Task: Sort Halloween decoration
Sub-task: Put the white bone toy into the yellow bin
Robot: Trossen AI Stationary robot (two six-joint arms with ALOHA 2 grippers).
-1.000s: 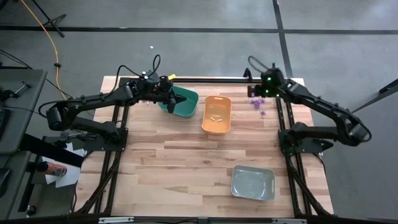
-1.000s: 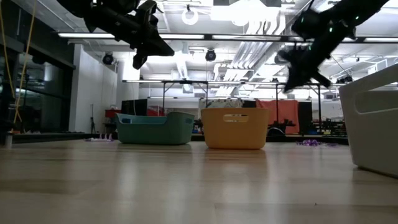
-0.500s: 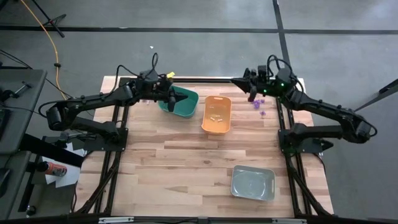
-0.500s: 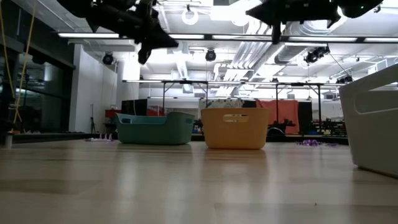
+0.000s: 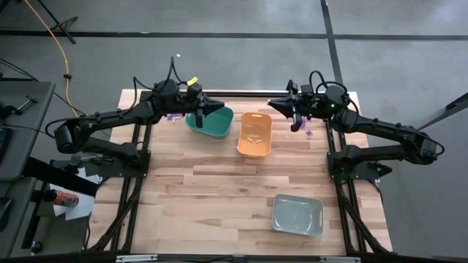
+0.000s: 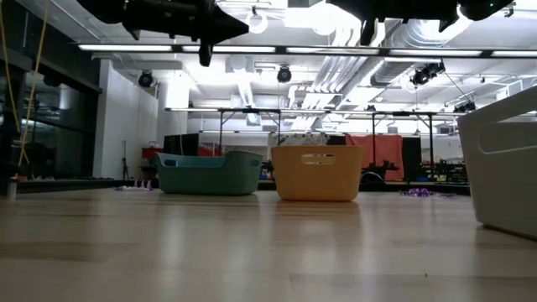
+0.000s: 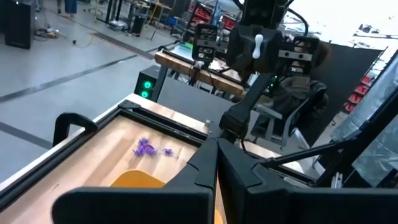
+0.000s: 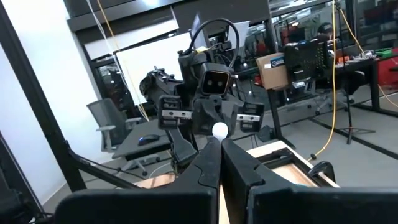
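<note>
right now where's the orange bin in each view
High view: the orange bin sits at the table's far middle, right of the green bin.
Low view: centre of the picture, again right of the green bin.
Left wrist view: only an orange edge shows behind the gripper.
Right wrist view: not in it.
Shared landmark: the green bin.

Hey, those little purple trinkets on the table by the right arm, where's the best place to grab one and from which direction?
Come straight down from above: the purple trinkets lie loose and low on the table. Pinch one across its body, preferably an outlying piece clear of its neighbours. Their exact shape is too small to tell.
</note>
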